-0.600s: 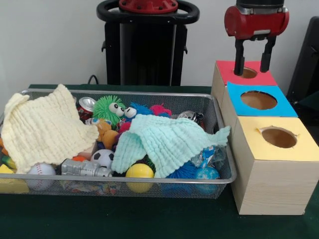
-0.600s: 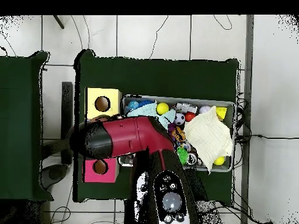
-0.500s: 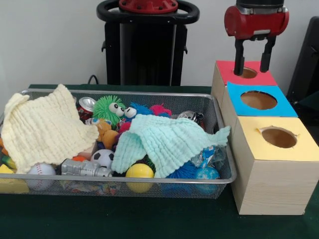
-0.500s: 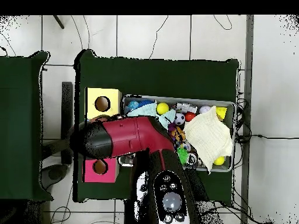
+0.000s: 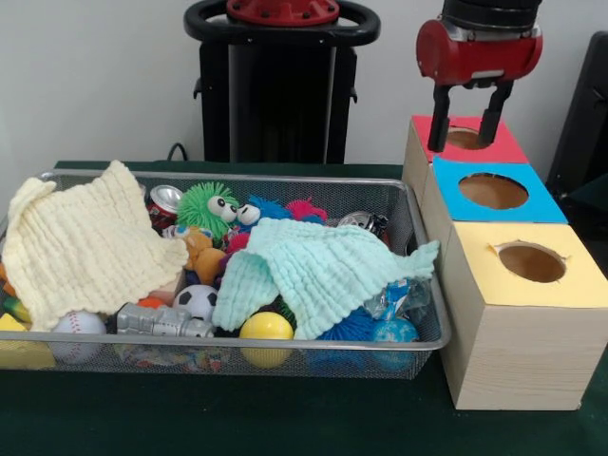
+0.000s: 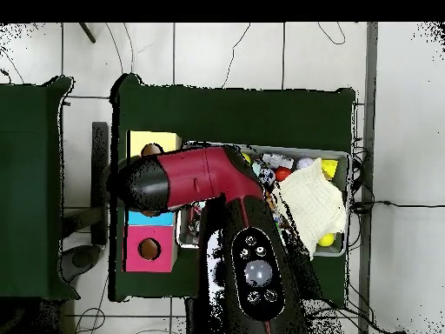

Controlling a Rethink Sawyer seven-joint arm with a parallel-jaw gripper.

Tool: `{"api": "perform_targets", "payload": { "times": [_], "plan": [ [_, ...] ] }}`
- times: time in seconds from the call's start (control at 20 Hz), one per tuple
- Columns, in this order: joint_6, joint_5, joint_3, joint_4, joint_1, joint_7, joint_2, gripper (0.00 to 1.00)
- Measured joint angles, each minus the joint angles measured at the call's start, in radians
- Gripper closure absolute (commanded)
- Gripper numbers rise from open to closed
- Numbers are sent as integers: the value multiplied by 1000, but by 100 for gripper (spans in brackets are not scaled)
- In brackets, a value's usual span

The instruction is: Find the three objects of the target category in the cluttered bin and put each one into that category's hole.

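the wide shallow bin of silver wire mesh with a metal rim [image 5: 423,344] sits on the dark green table [image 5: 285,418], packed with small toys. most of them look light and easy to pinch: the rubbery spiky green ball with googly eyes [image 5: 207,209] should give under the fingers, while the hard yellow ball [image 5: 266,328] and the little black-and-white football [image 5: 197,301] are smooth and round, so they may roll or squirt out unless taken across the middle. the pale yellow waffle cloth [image 5: 85,247] and the mint green waffle cloth [image 5: 323,266] are limp and drape over much of the pile (anything under them is hidden, so which toys belong to the target category cannot be told).

the red and black gripper [image 5: 465,119] hangs above the blue paper top of the pale wooden box [image 5: 465,139], in the middle of the row between the red-topped hole and the yellow-topped hole [image 5: 532,262], just beside the bin's end. its two dark fingers [image 5: 440,118] stand apart with nothing between them. in the overhead view the arm covers the gripper.
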Motion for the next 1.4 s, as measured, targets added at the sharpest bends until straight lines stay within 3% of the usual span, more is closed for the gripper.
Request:
{"api": "perform_targets", "payload": {
  "times": [0.25,0.7,1.4],
  "plan": [
    [102,-32,31,-130,-10,0,77,0],
    [114,-126,87,-337,-18,-13,208,0],
    [114,-192,188,-495,-100,-135,301,0]
  ]
}}
